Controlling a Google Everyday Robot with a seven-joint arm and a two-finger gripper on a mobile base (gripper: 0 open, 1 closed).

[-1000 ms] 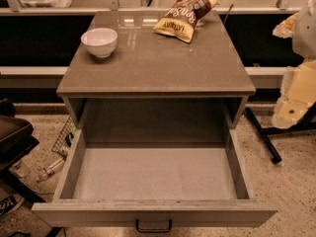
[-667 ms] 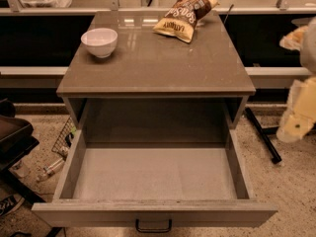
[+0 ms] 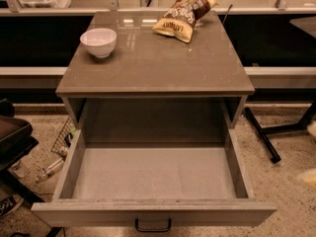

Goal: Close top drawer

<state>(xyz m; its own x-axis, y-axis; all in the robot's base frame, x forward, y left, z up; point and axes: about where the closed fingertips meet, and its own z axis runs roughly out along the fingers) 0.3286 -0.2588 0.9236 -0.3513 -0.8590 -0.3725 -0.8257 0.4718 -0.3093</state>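
The top drawer (image 3: 153, 214) is pulled far out towards me from the grey cabinet (image 3: 158, 68). Its flat front panel runs along the bottom of the view, with a small dark loop handle (image 3: 153, 226) at its centre. Its pale grey box-like inside (image 3: 153, 174) holds nothing. My gripper is not in view. Only pale blurred bits of my arm (image 3: 310, 177) show at the right edge, beside the drawer's right front corner.
A white bowl (image 3: 98, 42) and a chip bag (image 3: 183, 15) sit on the cabinet top. A black chair (image 3: 12, 142) stands at the left, with a wire rack and a bottle (image 3: 49, 169) on the floor. Black table legs (image 3: 261, 135) stand at the right.
My pale arm, which stood at the right edge beside the cabinet, has dropped down and mostly out of view. The drawer has not moved.
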